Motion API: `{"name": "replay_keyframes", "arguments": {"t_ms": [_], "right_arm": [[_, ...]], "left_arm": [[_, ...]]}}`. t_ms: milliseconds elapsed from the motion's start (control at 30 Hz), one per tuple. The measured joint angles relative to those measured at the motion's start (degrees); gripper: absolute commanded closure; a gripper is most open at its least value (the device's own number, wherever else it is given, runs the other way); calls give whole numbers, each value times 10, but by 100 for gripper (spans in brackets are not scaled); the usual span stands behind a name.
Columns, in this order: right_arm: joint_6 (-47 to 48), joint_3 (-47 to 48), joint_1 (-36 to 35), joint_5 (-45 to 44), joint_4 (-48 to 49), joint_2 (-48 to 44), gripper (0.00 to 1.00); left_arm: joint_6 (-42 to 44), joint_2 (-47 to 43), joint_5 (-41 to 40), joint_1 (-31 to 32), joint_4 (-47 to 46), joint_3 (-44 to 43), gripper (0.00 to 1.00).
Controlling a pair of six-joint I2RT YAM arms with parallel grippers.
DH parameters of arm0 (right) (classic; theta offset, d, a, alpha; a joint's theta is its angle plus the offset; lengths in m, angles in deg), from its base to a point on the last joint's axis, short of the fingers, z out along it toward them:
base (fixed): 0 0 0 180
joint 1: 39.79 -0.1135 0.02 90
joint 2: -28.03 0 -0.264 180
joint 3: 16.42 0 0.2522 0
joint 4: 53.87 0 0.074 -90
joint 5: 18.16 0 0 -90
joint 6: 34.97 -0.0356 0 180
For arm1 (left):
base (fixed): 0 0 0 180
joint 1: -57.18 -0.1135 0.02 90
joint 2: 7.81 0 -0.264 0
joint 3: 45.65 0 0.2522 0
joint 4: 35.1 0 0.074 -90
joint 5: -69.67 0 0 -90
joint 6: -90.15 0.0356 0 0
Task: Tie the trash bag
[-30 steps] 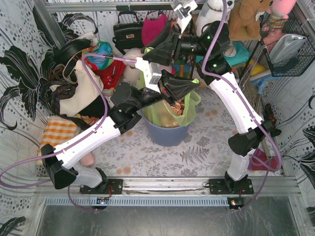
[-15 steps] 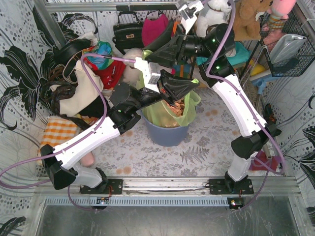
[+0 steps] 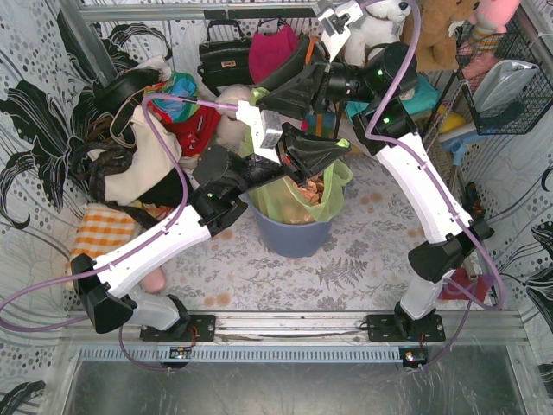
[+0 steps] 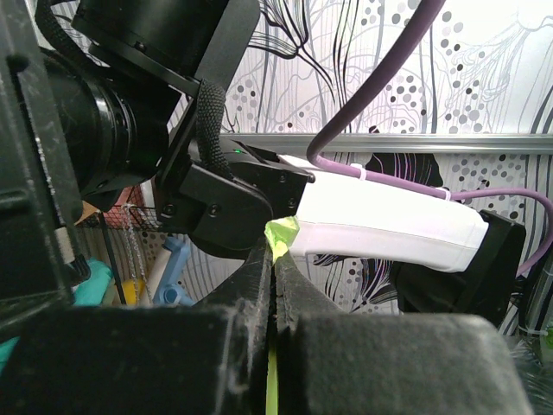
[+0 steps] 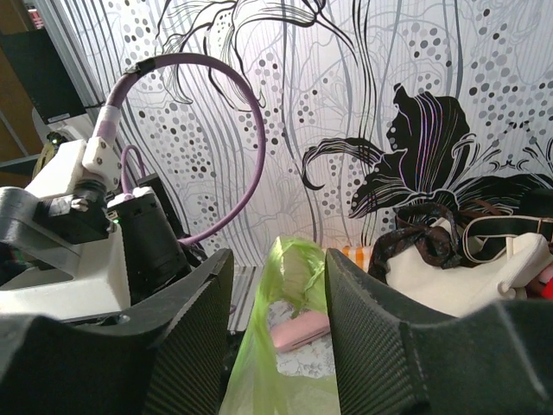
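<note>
The trash bag [image 3: 278, 201], thin light-green plastic with crumpled brown paper [image 3: 316, 192] inside, sits in the round blue-grey bin [image 3: 294, 235] mid-table. My left gripper [image 3: 344, 145] hovers over the bag's mouth; in the left wrist view the left gripper [image 4: 275, 259] is shut on a thin strip of the bag's green plastic [image 4: 282, 232]. Behind the bin, my right gripper [image 3: 262, 93] points left. In the right wrist view the right gripper [image 5: 278, 270] has its jaws apart, with a raised fold of the bag [image 5: 292, 281] standing loosely between them.
Handbags and cloth bags [image 3: 143, 147] pile up at the back left, with a black handbag [image 3: 223, 54] behind the bin. Plush toys [image 3: 432, 30] and a wire basket [image 3: 510, 82] fill the back right. An orange checked cloth [image 3: 99, 233] lies at the left.
My right arm's wrist has drifted slightly right and back, with its gripper still over the bag's rear edge. The left arm holds its place and grip.
</note>
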Motion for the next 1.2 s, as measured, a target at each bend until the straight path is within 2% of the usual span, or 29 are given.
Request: {"name": "replay_keyframes", "arguments": {"t_ms": [133, 400, 533, 833, 1033, 1200], "right_arm": [[-2, 5, 0, 0, 0, 8, 67], [-15, 7, 0, -3, 0, 12, 100], [-15, 28, 0, -19, -10, 20, 100], [19, 99, -12, -96, -102, 35, 100], [40, 96, -25, -134, -147, 33, 100], [69, 40, -26, -219, -213, -12, 100]], "left_arm": [[0, 0, 0, 0, 0, 0, 94], [-1, 0, 0, 0, 0, 0, 94], [-1, 0, 0, 0, 0, 0, 94], [25, 0, -32, 0, 21, -26, 95], [40, -1, -56, 0, 21, -41, 94], [44, -10, -80, 0, 10, -26, 95]]}}
